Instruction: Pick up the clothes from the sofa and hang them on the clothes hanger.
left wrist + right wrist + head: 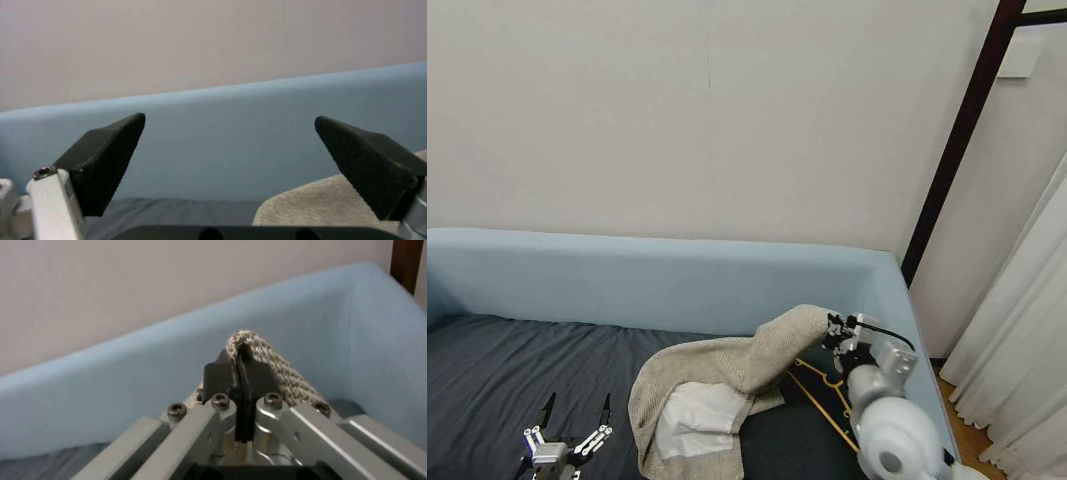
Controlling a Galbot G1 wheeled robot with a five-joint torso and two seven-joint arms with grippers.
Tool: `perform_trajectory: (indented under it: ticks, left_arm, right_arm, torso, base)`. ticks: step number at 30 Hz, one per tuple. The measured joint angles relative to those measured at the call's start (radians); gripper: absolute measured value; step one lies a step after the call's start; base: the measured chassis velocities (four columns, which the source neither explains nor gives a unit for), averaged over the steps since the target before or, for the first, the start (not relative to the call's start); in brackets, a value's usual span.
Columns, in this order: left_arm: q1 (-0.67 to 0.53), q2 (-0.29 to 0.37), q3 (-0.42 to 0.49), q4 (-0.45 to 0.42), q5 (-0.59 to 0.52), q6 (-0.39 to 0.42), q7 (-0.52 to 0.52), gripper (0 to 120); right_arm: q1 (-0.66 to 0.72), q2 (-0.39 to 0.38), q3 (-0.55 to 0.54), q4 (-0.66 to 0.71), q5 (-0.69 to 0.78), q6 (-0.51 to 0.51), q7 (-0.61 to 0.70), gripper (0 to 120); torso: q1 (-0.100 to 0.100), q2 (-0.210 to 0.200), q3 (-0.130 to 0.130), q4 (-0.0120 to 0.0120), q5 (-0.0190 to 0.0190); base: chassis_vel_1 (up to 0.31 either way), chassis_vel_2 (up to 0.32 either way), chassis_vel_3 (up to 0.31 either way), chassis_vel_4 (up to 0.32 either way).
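A beige knitted garment [717,385] with a white lining lies on the dark seat of the sofa [517,360]. One end of it is lifted off the seat, pinched in my right gripper [835,332], which is shut on the cloth. The right wrist view shows the knit [267,365] squeezed between the closed black fingertips [220,377]. A yellow clothes hanger [815,388] lies on the seat under the right arm. My left gripper [577,420] hovers open low over the seat, left of the garment; its spread black pads [107,160] frame the sofa back, with a corner of the garment [313,210] nearby.
The sofa has a light blue backrest [657,280] and a blue right armrest [907,320]. A plain wall rises behind it. A dark door frame [957,140] and white curtain [1027,370] stand to the right of the sofa.
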Motion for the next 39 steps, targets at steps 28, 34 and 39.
perform_trajectory:
  ticks: [28,34,39]
  left_arm:
    - [0.045,-0.017,-0.051,-0.009,0.03,-0.001,-0.013,100]
    - [0.045,-0.033,-0.041,-0.012,0.049,-0.002,-0.015,100]
    - [0.039,-0.037,-0.033,-0.012,0.054,-0.002,-0.016,100]
  right_arm:
    - [0.441,0.255,-0.226,-1.048,-0.304,0.034,-0.336,4]
    - [0.464,0.282,-0.253,-1.084,-0.342,-0.031,-0.27,25]
    - [0.455,0.237,-0.269,-0.991,-0.218,-0.226,-0.09,43]
  torso:
    - [0.0,0.0,0.0,0.0002,-0.0004]
    - [0.0,0.0,0.0,0.0003,-0.0002]
    - [0.0,0.0,0.0,0.0003,-0.0002]
  base:
    - [0.0,0.0,0.0,0.0]
    - [0.0,0.0,0.0,0.0]
    - [0.0,0.0,0.0,0.0]
